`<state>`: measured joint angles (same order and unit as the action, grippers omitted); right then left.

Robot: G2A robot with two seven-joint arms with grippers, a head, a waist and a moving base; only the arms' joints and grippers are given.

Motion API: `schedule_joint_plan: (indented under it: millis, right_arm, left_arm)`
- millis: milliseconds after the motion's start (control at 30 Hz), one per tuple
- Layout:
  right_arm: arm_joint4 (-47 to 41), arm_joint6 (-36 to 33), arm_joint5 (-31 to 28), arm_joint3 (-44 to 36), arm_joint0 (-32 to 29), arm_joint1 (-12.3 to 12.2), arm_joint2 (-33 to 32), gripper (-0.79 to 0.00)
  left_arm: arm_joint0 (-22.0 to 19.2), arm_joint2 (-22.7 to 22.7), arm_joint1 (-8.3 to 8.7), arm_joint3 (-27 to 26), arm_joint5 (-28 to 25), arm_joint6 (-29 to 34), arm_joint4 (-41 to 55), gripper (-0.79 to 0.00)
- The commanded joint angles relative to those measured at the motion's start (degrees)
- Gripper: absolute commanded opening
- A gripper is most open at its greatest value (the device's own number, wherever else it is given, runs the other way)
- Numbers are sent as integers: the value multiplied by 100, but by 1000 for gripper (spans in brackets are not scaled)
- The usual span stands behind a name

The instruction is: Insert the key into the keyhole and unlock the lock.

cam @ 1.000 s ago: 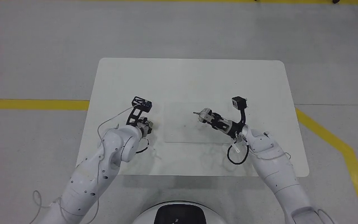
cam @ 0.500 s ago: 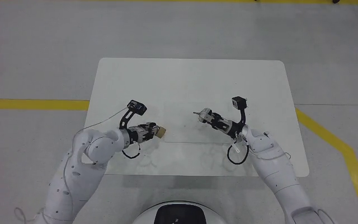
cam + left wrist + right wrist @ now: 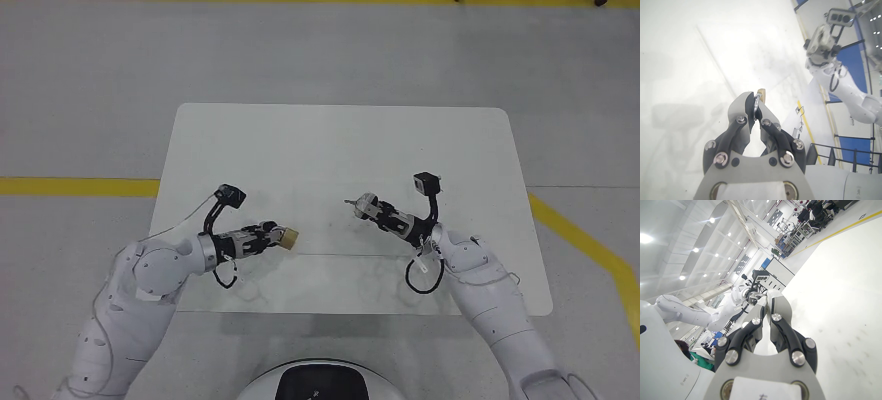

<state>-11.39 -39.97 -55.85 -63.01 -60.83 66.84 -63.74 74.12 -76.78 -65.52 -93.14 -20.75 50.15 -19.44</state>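
left end effector: narrow, clamped on the silver shackle of a small brass padlock.
right end effector: narrow, pinching a thin silver key, tip toward 10 o'clock.
padlock: over the white rounded counter, at 8 o'clock from the key, apart.

Big robot lab hall w/ ceiling lights, yellow floor tape, workstations.

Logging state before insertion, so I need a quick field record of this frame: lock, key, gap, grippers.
lock: brass, held by its shackle in left gripper
key: pinched in right gripper, tip toward lock
gap: key and lock apart above table, not inserted
grippers: both shut
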Motion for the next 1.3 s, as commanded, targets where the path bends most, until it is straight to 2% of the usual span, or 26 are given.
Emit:
schedule_joint_plan:
  millis: [0, 100, 200, 333, 467, 767, 967, 1033, 1133, 1267]
  right_arm:
    - [-13, 334, 114, -17, 43, 58, 96, -785]
    - [315, 789, 224, 213, 238, 118, 121, -785]
    - [385, 1122, 167, 267, 306, 167, 144, -785]
    - [486, 1357, 125, 124, 259, 184, 109, -785]
    - [908, 1723, 72, -136, 140, 154, -102, -785]
    - [898, 1743, 89, -157, 135, 156, -104, -785]
    - [-20, 1863, 546, 291, 482, 315, 170, -785]
    - [-247, 1766, 546, 479, 621, 372, 288, -785]
    - [-397, 1629, 526, 661, 775, 459, 486, -785]
    - [-400, 1540, 457, 783, 927, 577, 748, -785]
  left_arm:
    - [-273, -12, -13, 322, -224, -66, 561, -785]
    - [-809, 131, -51, 940, -551, 405, 1683, -785]
    - [-1497, 369, -119, 1819, -554, 1164, 3042, -785]
    - [-2254, 838, -267, 2791, -502, 1692, 3951, -785]
    - [-2797, 1188, -405, 3467, -437, 2030, 4506, -785]
    - [-2838, 1203, -410, 3502, -429, 2047, 4502, -785]
    - [-2485, 1229, -379, 3071, -408, 1838, 4331, -785]
    - [-2368, 1202, -376, 2999, -278, 2042, 4719, -785]
    - [-2382, 1169, -394, 3176, -11, 2593, 5528, -785]
    - [-2557, 1322, -440, 3506, 27, 2754, 5561, -785]
